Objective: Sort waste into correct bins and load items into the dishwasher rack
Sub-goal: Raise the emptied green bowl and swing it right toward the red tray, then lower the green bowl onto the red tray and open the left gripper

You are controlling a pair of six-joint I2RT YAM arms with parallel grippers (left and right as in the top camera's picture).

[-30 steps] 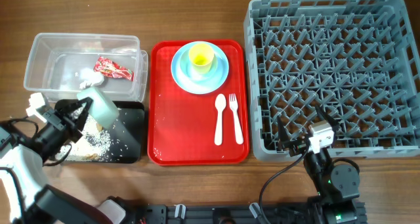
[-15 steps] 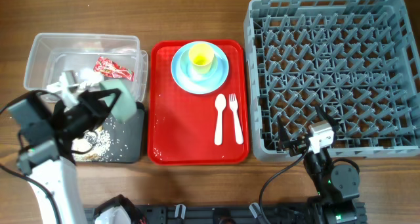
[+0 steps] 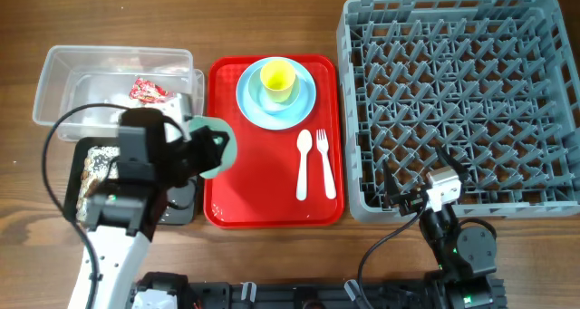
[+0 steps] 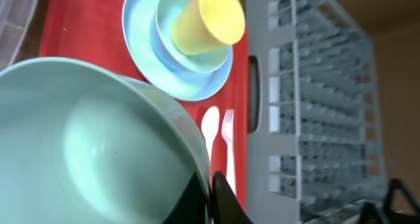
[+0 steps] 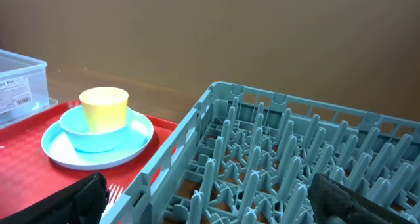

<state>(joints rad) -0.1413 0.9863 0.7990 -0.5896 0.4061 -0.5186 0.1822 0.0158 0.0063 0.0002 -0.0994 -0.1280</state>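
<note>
Over the surface (image 3: 272, 10) my left jaws pinch the pale green bowl (image 3: 214, 146), likely for the red tray; right jaws gape.

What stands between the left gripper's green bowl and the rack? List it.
Only the red tray's load: the yellow cup stacked on blue plates, and the flat fork and spoon. The green bowl is bound for the tray too.

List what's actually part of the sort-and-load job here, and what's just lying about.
Job:
- wrapper, food scraps
- clear tub, black tray
- green bowl, held by left gripper
- blue plates, yellow cup, fork, spoon
- rack
- red serving tray

Just lying about:
- wooden table
</note>
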